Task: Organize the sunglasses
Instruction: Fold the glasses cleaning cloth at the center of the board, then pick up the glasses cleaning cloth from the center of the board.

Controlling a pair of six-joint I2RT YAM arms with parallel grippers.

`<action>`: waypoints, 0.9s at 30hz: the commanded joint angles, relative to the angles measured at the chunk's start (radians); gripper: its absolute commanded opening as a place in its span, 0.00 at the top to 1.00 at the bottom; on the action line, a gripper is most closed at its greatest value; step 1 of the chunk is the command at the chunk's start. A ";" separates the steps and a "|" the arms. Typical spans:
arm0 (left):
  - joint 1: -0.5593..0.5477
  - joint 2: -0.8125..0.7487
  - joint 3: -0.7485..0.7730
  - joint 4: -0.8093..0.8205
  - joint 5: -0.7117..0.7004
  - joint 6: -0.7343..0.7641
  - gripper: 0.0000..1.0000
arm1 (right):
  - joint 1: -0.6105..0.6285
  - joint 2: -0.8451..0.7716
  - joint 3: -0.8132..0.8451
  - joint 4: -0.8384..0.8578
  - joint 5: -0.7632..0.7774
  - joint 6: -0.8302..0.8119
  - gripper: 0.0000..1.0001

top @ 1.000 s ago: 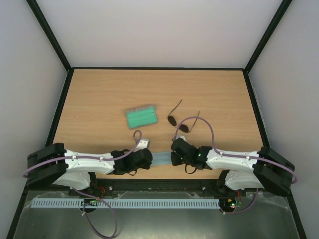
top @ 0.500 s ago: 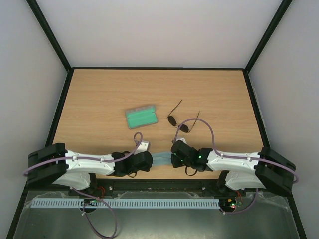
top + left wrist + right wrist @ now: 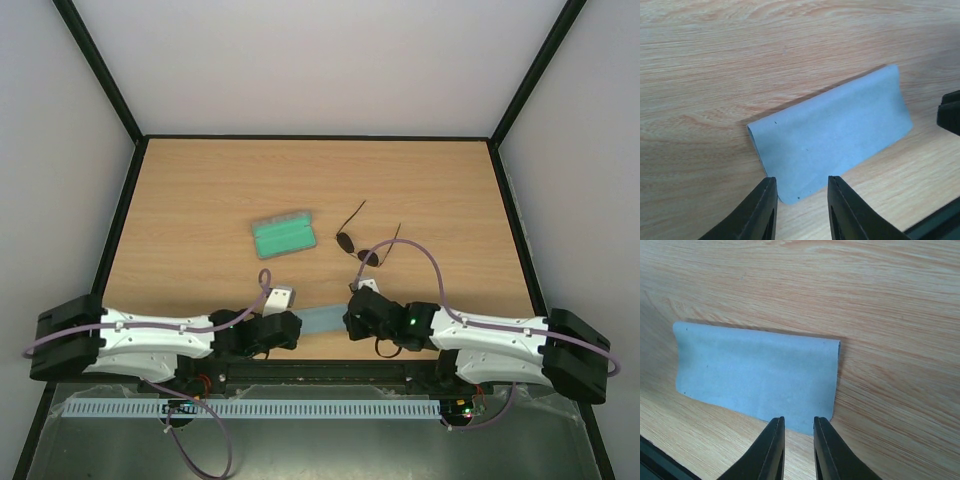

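Observation:
The sunglasses (image 3: 358, 248), round dark lenses on a thin wire frame with the temple arms spread, lie on the wooden table right of centre. Neither gripper touches them. A folded light blue cloth (image 3: 322, 317) lies flat near the table's front edge between the two grippers. My left gripper (image 3: 801, 181) stands open at the cloth's (image 3: 835, 135) left corner. At the other end of the cloth (image 3: 755, 372), my right gripper (image 3: 798, 420) is open by a narrow gap over its near right corner. Neither gripper holds anything.
An open grey case (image 3: 285, 234) with green lining lies left of the sunglasses, at the table's centre. Black frame rails border the table on the left (image 3: 122, 215) and right (image 3: 510, 215). Both arm bases sit at the near edge.
Both grippers have opened and let go of the cloth, which now lies folded on the table. Both arms have moved outward toward the sides.

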 commanded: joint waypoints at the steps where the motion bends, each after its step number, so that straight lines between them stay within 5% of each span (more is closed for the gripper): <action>1: -0.012 -0.056 -0.014 -0.069 -0.031 -0.040 0.66 | 0.010 -0.023 -0.006 -0.089 0.055 0.032 0.81; 10: 0.050 0.037 -0.016 0.009 0.047 -0.029 0.65 | -0.020 0.192 0.130 -0.127 0.134 0.001 0.80; 27: 0.099 0.236 0.016 0.084 0.103 0.004 0.68 | -0.063 0.348 0.153 -0.071 0.073 -0.023 0.78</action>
